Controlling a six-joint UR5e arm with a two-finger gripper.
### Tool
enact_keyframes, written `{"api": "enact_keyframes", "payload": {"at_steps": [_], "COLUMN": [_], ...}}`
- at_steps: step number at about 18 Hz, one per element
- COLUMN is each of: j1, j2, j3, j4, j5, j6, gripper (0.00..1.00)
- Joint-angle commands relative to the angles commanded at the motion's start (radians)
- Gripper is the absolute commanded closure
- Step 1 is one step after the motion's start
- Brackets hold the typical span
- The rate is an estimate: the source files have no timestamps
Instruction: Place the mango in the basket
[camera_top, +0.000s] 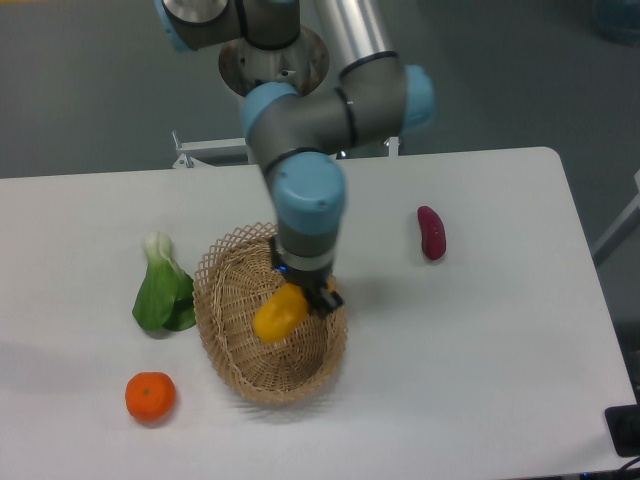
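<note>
The gripper (300, 293) pinches the mango (279, 313) over the middle of the basket (232, 352). From the basket, bok choy (163, 291) lies at nine o'clock, a tangerine (150, 396) at eight, a purple vegetable (431, 233) at two.

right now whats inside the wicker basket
Nothing yet: the smooth yellow-orange mango is held above the oval tan woven wicker basket, with the robot's hand at its upper end. The arm covers the basket's back rim, and the mango hides the weave beneath it.
</note>
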Motion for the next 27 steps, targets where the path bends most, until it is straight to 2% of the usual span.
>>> {"api": "enact_keyframes", "payload": {"at_steps": [1, 2, 4, 9, 12, 15, 18, 22, 27], "j1": [-0.005, -0.009, -0.009, -0.008, 0.015, 0.095, 0.142, 0.207, 0.296], "j2": [-0.003, -0.003, -0.005, -0.003, 0.003, -0.003, -0.024, -0.107, -0.189], "j3": [-0.002, 0.0, -0.008, -0.002, 0.03, 0.102, 0.188, 0.317, 0.457], "j4": [0.0, 0.0, 0.0, 0.002, 0.002, -0.005, -0.008, -0.024, -0.089], "j5": [0.002, -0.003, -0.008, -0.003, 0.0, -0.006, -0.035, -0.044, -0.044], "j6": [0.0, -0.002, 0.0, 0.0, 0.002, 0.032, 0.078, 0.08, 0.081], "gripper": [0.54, 0.46, 0.01, 0.0, 0.0, 0.0, 0.0, 0.0, 0.0]}}
